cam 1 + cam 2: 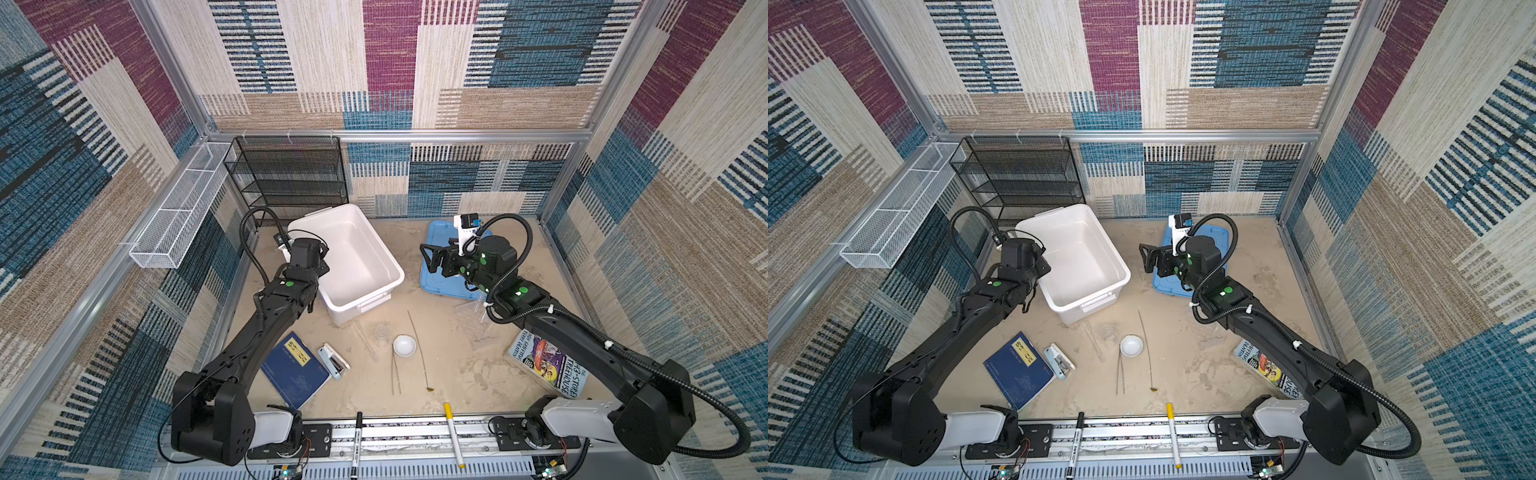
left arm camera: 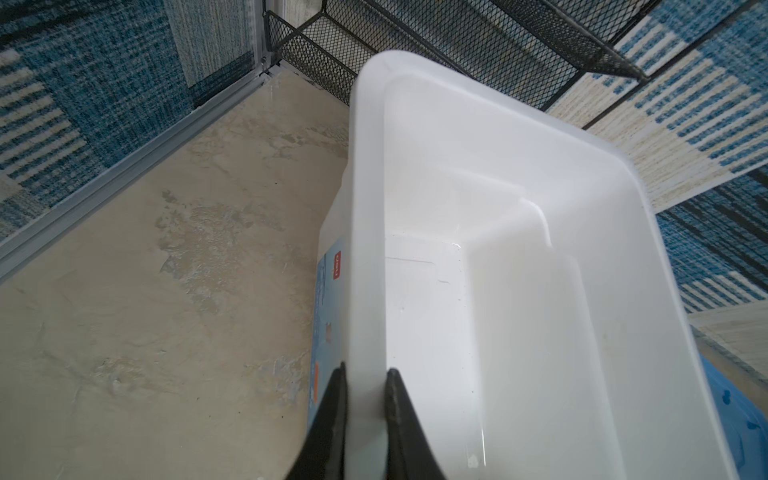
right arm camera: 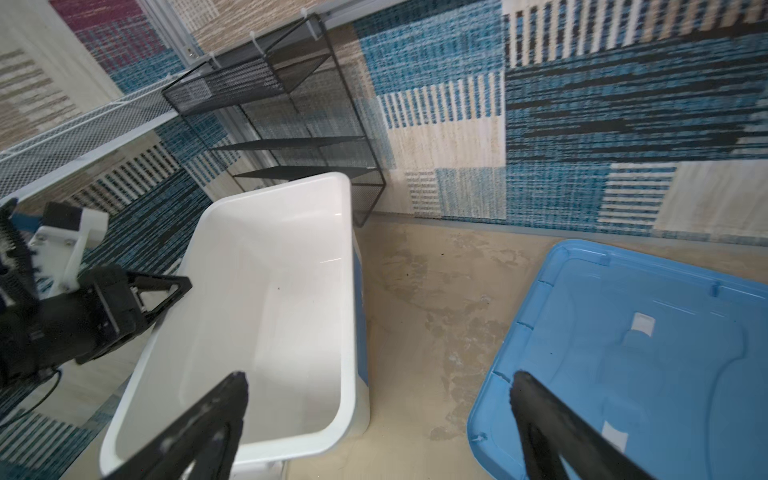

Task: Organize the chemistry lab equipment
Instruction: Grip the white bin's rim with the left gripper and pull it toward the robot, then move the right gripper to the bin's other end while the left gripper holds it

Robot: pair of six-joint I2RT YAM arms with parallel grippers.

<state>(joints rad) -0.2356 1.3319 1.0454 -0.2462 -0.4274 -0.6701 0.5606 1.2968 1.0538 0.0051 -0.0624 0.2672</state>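
Left claw (image 2: 365, 372) clamps the rim of the white bin (image 2: 498, 137). Right claw (image 3: 380, 376) is spread wide, grasping nothing.

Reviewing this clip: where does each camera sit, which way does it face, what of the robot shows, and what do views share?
Top views: high at the front, looking down over the table; both arms show, with left pincer and right pincer.
Left wrist: behind the left pincer, facing the black mesh shelf; its fingers clamp the rim of the white bin.
Right wrist: behind the right pincer, facing white bin and blue lid between open fingers; the left pincer shows too.
Shared: every view holds the white bin.
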